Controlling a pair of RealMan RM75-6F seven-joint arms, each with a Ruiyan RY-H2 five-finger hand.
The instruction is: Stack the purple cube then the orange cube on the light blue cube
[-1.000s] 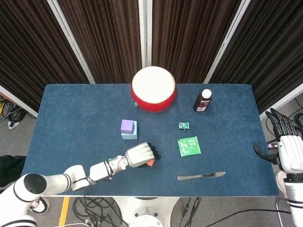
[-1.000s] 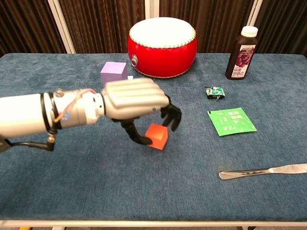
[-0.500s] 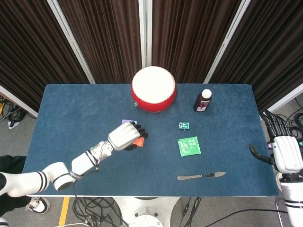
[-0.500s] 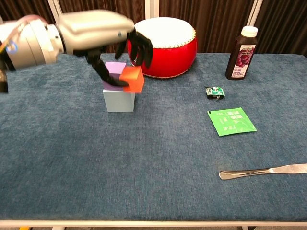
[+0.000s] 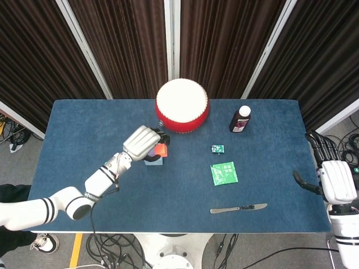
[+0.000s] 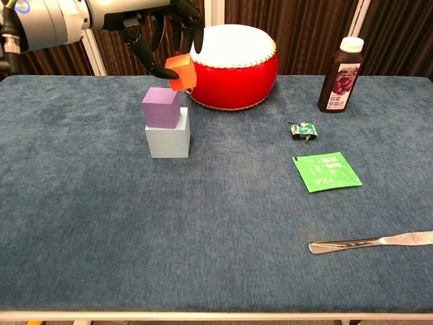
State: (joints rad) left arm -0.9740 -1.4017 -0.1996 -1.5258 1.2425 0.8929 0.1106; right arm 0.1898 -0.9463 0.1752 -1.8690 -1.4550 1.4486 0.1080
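Change: a second ago the left hand (image 6: 159, 24) was closing on the orange cube (image 6: 179, 72) down on the cloth; since then it has carried the cube up and back, and now holds it in the air just above the stack, toward 1 o'clock of it.
Left hand: dark fingertips pinch the orange cube from above; the cube is tilted, clear of everything below.
Stack: purple cube (image 6: 161, 107) already sits on the blue cube (image 6: 167, 140), set slightly toward its left rear corner.
Right hand: right hand (image 5: 331, 179) hangs off the table's 3 o'clock edge, fingers apart, holding nothing.
Meaning: first stacking step looks done; only the orange cube remains, and it probably needs levelling and a small shift toward 7 o'clock before lowering.
Doubt: in the head view the hand hides most of the stack, so exact alignment is hard to judge.
Nearby: red drum (image 6: 229, 66) just behind the stack.
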